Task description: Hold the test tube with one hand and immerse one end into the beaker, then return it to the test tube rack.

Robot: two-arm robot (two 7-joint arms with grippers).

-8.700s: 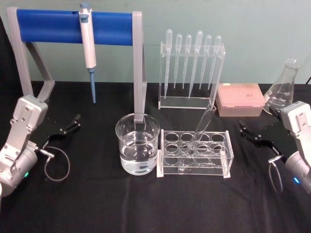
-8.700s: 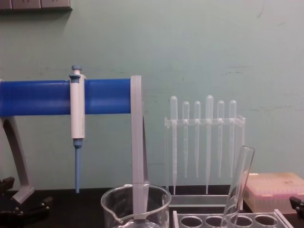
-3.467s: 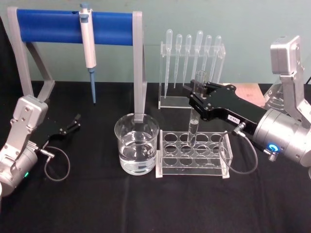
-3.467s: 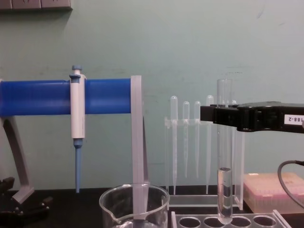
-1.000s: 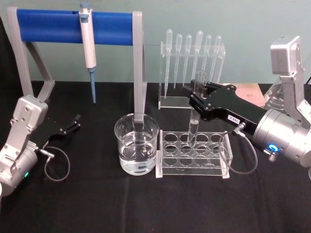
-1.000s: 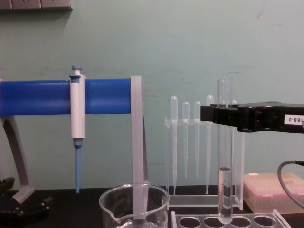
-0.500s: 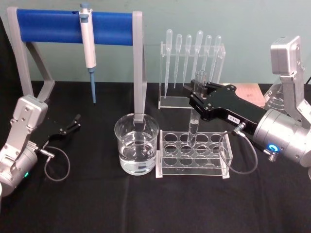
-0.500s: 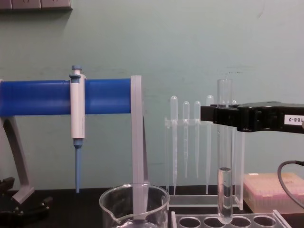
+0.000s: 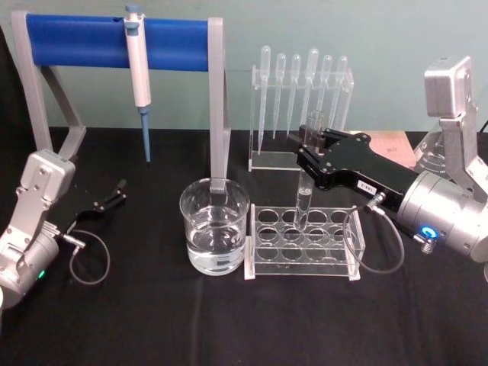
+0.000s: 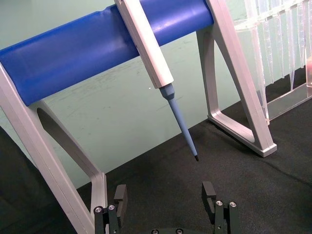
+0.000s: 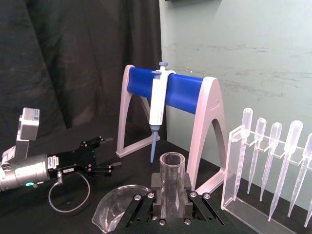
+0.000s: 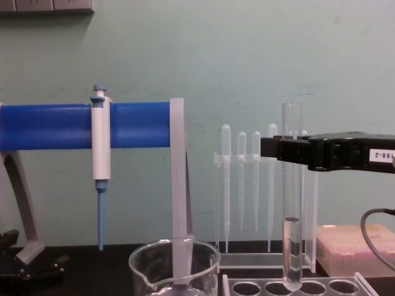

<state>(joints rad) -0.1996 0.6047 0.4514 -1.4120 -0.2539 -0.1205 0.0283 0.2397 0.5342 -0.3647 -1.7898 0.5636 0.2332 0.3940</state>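
Clamping test tube (image 12: 291,203) upright over rack (image 9: 301,272): right gripper (image 9: 310,145) | label (image 12: 381,155) perhaps "188-2" | left gripper (image 10: 165,192) parked, spread wide

I can read just one marking: the white label (image 12: 381,156) on the right gripper (image 12: 290,150) shows "188-2" in the chest view, running up to the frame's edge. In the head view that label (image 9: 367,184) is too small for me to read, as is the tag (image 11: 68,170) on the left gripper (image 11: 111,152).
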